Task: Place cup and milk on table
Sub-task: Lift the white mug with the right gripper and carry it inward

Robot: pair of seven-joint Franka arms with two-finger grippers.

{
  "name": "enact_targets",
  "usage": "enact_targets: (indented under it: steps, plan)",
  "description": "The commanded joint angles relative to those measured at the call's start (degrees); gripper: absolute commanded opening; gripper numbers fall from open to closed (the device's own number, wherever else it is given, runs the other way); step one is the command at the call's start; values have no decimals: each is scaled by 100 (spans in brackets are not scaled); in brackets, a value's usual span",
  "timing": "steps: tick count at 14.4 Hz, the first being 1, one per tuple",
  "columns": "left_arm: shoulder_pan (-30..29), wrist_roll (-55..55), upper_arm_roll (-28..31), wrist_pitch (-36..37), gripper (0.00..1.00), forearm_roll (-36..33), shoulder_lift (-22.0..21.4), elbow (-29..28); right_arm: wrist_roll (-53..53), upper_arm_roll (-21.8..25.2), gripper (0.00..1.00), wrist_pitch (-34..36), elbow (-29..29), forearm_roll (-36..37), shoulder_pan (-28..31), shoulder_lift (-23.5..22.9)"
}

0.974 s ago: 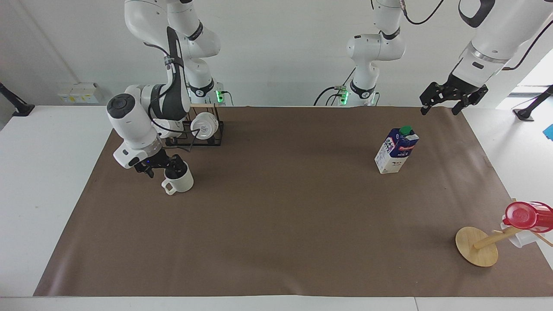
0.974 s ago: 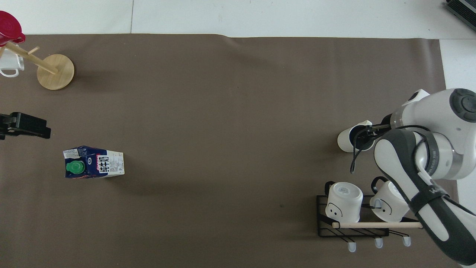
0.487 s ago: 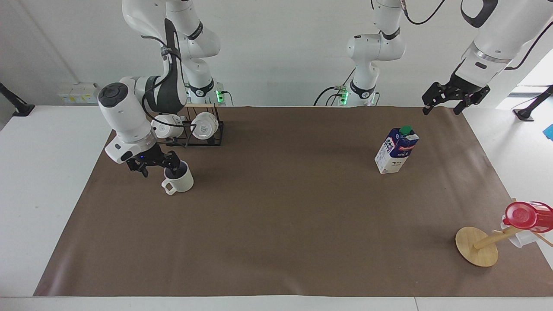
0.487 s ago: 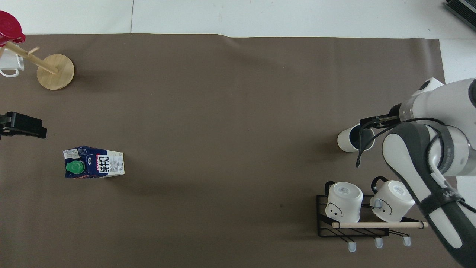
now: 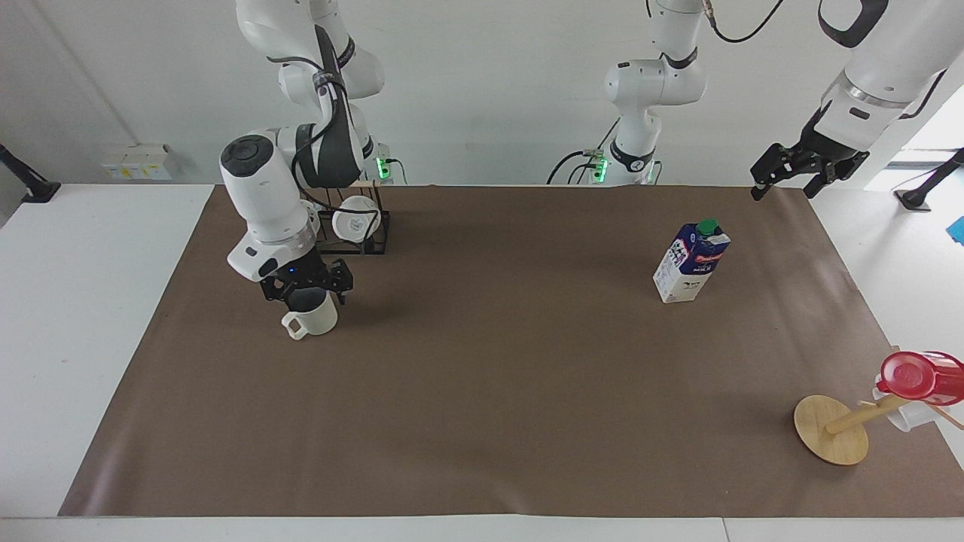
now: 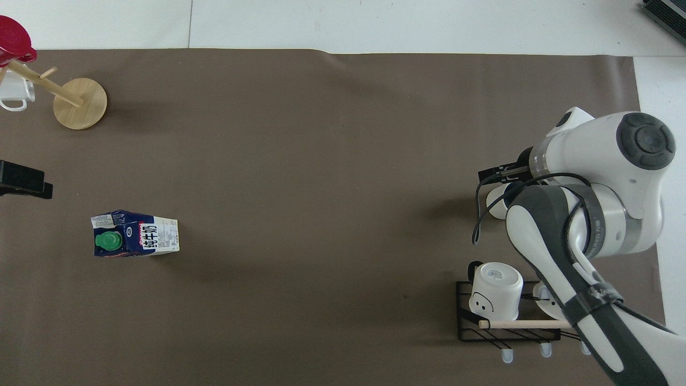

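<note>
- Two task things stood upright on the brown mat of the table (image 5: 482, 421): the cup (image 5: 311, 317) toward the right arm's end and the milk (image 5: 691, 262) toward the left arm's end, well apart from each other.
- The cup had its dark inside facing up and its handle pointing away from the robots; in the overhead view most of it was covered by the right arm, and only a part of its wall (image 6: 496, 204) showed.
- The right gripper (image 5: 307, 287) hung just over the cup's rim with its fingers spread, one on each side of the opening; I could not tell if a finger touched the rim, and it pinched nothing.
- The milk (image 6: 134, 240) showed its green cap on top and nothing touched it.
- The left gripper (image 5: 789, 172) was up in the air over the mat's corner at the left arm's end, fingers spread and empty; in the overhead view only its dark tip (image 6: 21, 179) showed at the edge.
- A black rack (image 5: 354, 229) with white mugs (image 6: 496, 292) stood nearer to the robots than the cup.
- A wooden stand (image 5: 832, 429) with a red cup (image 5: 915, 376) stood at the left arm's end, farther from the robots than the milk.
</note>
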State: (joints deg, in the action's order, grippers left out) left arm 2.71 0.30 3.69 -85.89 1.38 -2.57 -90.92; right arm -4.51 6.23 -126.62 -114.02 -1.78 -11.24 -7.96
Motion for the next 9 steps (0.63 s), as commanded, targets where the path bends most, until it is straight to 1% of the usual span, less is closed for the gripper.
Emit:
enact_targets:
  steps: [1, 3, 5, 7, 9]
  plan:
    - [63, -39, -70, 37, 100, -85, -24, 74, -67, 1, 100, -135, -234, -121, 61, -57]
    - [63, -48, -79, 11, 100, -85, -24, 74, -67, 1, 100, -135, -305, -121, 78, -48]
    - [45, -48, -79, -182, 100, -85, -15, 74, -76, 1, 100, -118, -331, -121, 96, -74]
    - [36, -65, -79, -358, 100, -85, -15, 48, -67, 1, 100, -152, -393, -121, 96, -214]
    - [54, -65, -79, -367, 100, -77, -15, 48, -76, 1, 100, -275, -393, -121, 114, -320]
